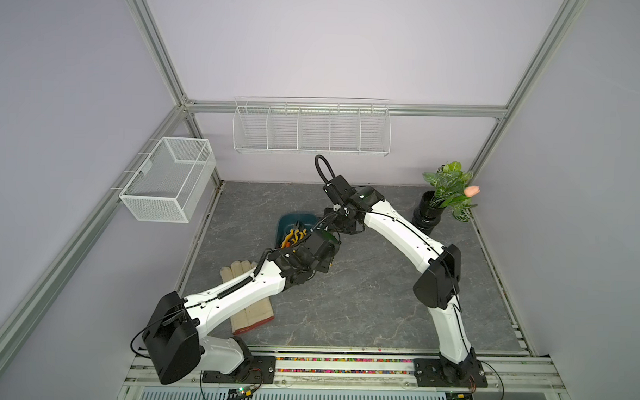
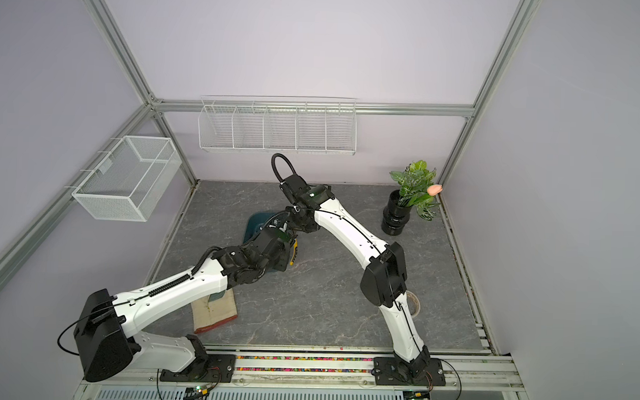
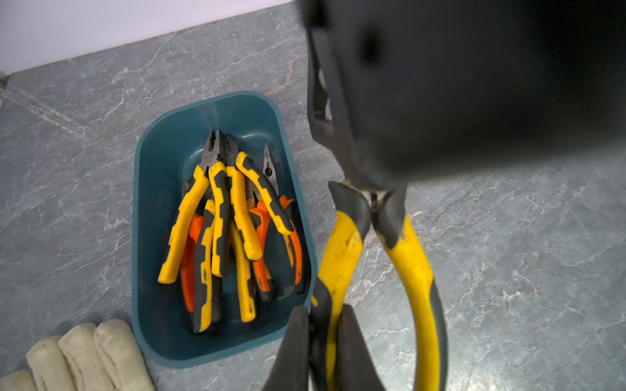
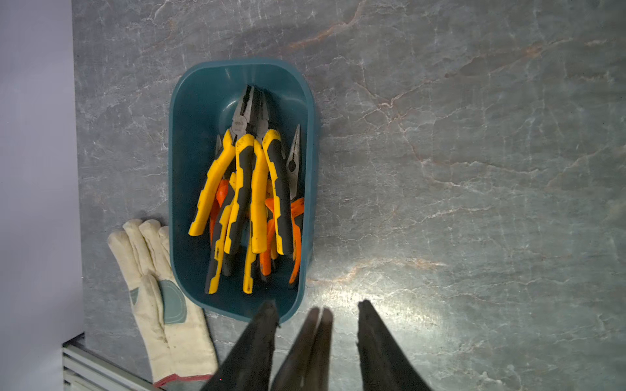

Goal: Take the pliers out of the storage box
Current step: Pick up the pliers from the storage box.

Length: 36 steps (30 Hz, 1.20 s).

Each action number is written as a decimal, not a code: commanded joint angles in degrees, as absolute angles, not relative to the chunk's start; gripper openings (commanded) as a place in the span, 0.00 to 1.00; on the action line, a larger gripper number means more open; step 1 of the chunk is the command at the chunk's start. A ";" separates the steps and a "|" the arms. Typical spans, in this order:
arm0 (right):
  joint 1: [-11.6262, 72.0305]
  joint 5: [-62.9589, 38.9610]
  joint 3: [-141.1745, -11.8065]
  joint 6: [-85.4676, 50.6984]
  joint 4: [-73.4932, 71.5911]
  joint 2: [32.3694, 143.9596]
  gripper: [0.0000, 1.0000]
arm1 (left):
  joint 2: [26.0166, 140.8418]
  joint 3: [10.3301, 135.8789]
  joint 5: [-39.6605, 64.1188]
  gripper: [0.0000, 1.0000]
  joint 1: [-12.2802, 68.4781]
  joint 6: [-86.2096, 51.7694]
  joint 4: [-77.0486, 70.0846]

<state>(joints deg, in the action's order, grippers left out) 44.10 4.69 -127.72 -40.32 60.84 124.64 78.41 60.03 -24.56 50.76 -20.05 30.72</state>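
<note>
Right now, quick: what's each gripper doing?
Left gripper: closed on one handle of the yellow-handled pliers.
Right gripper: open, straddling the metal nose of that pair, gaps on both sides.

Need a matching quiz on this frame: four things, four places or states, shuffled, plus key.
Things
1 storage box
2 glove
3 lifted pliers
4 vase

Places or states
A clamped by one handle in the left gripper
B standing near a far corner
C lying flat beside the storage box
D holding the pile of pliers

Pairs: 1-D, 2-C, 3-A, 4-B
</note>
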 commanded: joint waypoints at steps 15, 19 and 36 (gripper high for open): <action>44.35 3.27 -127.66 -40.96 62.68 124.83 0.06 | 81.33 62.37 -29.05 0.00 51.39 -20.92 31.86; 43.25 1.41 -123.41 -40.55 59.15 122.77 0.06 | 81.41 62.78 -29.08 0.00 51.37 -21.79 32.36; 34.06 6.01 -124.28 -30.22 63.10 126.42 0.07 | 73.91 61.76 -37.08 0.92 50.99 -24.82 39.90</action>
<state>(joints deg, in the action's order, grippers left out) 33.89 3.68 -120.84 -33.82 61.10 124.79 76.60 61.36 -33.36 51.40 -23.55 37.28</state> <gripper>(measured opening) 0.224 0.922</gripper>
